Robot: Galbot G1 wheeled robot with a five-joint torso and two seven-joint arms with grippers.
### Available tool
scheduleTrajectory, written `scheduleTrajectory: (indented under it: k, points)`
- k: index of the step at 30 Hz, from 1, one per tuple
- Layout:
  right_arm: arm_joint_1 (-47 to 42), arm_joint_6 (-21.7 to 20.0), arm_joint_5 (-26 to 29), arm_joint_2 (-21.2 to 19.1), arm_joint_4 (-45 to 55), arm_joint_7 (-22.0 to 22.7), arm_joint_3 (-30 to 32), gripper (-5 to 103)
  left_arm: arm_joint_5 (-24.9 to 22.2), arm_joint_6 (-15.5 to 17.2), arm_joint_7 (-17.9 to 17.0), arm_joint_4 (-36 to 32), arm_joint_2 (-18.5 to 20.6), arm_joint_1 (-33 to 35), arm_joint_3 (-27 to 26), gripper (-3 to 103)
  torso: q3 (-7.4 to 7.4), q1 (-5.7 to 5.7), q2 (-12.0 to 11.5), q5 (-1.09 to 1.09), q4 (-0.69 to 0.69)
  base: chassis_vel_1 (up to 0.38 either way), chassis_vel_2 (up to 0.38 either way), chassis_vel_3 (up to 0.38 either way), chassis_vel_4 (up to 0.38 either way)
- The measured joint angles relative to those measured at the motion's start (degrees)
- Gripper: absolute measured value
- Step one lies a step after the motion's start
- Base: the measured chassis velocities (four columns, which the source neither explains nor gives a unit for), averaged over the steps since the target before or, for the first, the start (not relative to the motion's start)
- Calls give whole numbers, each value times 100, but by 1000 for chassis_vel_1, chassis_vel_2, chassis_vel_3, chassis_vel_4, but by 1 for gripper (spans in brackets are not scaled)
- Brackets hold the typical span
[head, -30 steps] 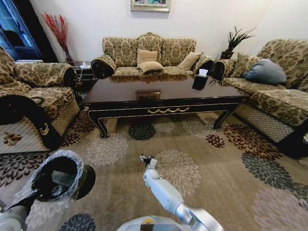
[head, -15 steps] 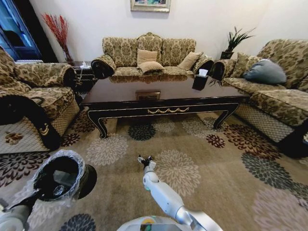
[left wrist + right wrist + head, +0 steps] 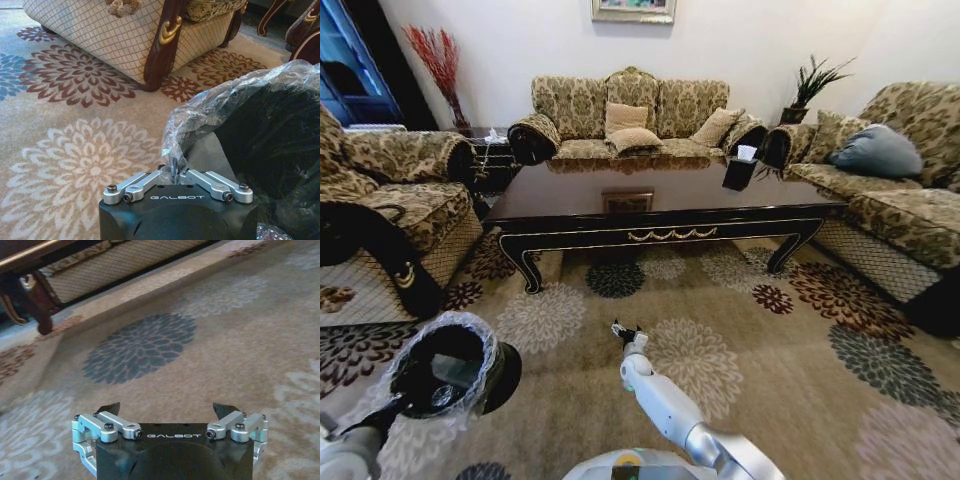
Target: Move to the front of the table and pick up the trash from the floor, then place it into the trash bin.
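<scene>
At seven o'clock in the head view, the left gripper [image 3: 174,176] has its fingers pressed together on the clear liner at the rim of the trash bin [image 3: 448,365], which hangs roughly upright above the floor [image 3: 790,370]. Toward six o'clock the right gripper [image 3: 625,332] hovers over a plain beige patch of the carpet, its fingers [image 3: 111,408] spread wide apart with nothing between them. Farther out at twelve o'clock stands the table [image 3: 660,200], with a black tissue box [image 3: 740,170] near its one-o'clock corner.
</scene>
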Motion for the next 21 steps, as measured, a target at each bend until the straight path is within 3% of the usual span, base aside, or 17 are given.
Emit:
scheduleTrajectory:
  k: [7,21]
  points:
    - [138,-395,244,0,-60,459,56,100,2,0,2,-17,-5,3,11,2,-1,-1,0,0,0,0,0,0,0]
    - [128,-848,530,-1,-311,404,214,100,19,0,5,-80,-47,45,15,2,-1,0,0,0,0,0,0,0,0]
